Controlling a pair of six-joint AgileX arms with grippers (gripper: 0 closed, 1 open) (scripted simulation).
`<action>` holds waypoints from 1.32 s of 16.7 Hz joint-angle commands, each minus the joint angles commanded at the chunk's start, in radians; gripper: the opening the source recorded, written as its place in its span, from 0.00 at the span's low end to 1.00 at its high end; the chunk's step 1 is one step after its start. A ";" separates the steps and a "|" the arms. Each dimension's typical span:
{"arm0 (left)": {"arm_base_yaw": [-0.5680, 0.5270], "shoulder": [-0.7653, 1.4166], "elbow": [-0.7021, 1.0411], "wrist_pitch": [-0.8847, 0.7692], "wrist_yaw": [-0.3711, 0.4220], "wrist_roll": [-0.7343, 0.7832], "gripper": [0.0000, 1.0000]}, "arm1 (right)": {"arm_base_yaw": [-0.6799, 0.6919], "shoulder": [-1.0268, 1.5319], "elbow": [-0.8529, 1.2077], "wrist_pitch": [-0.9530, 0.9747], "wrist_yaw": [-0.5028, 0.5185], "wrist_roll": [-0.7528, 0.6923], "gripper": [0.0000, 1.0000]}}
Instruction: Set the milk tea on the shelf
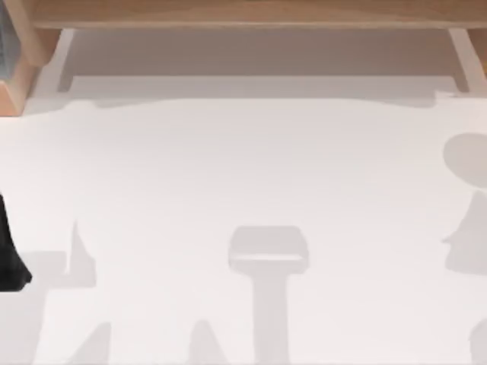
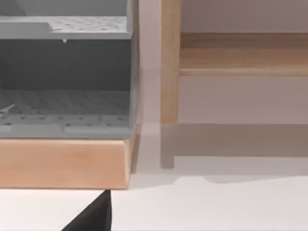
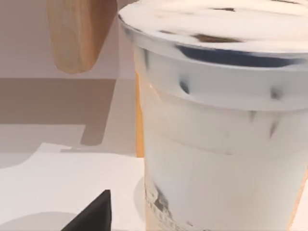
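White tabletop [image 1: 243, 167] was seen under the shelf [image 1: 243, 11], the milk tea [image 3: 216, 134] close before the right gripper, finger state untellable, so a level, centred squeeze was judged best.

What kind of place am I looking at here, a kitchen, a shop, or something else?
Probably a simulated tabletop test scene, not a real room: a plain white table, a light wooden shelf along its far edge, a grey perforated rack beside the shelf, and a milk tea cup close to the right wrist camera.
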 joint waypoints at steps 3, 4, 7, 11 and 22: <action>0.000 0.000 0.000 0.000 0.000 0.000 1.00 | 0.031 0.054 0.112 -0.056 0.032 0.006 1.00; 0.000 0.000 0.000 0.000 0.000 0.000 1.00 | 0.042 0.071 0.150 -0.076 0.043 0.008 1.00; 0.000 0.000 0.000 0.000 0.000 0.000 1.00 | 0.074 0.109 0.234 -0.122 0.075 0.010 1.00; 0.000 0.000 0.000 0.000 0.000 0.000 1.00 | 0.079 0.114 0.245 -0.128 0.081 0.010 1.00; 0.000 0.000 0.000 0.000 0.000 0.000 1.00 | 0.079 0.114 0.245 -0.128 0.081 0.010 0.25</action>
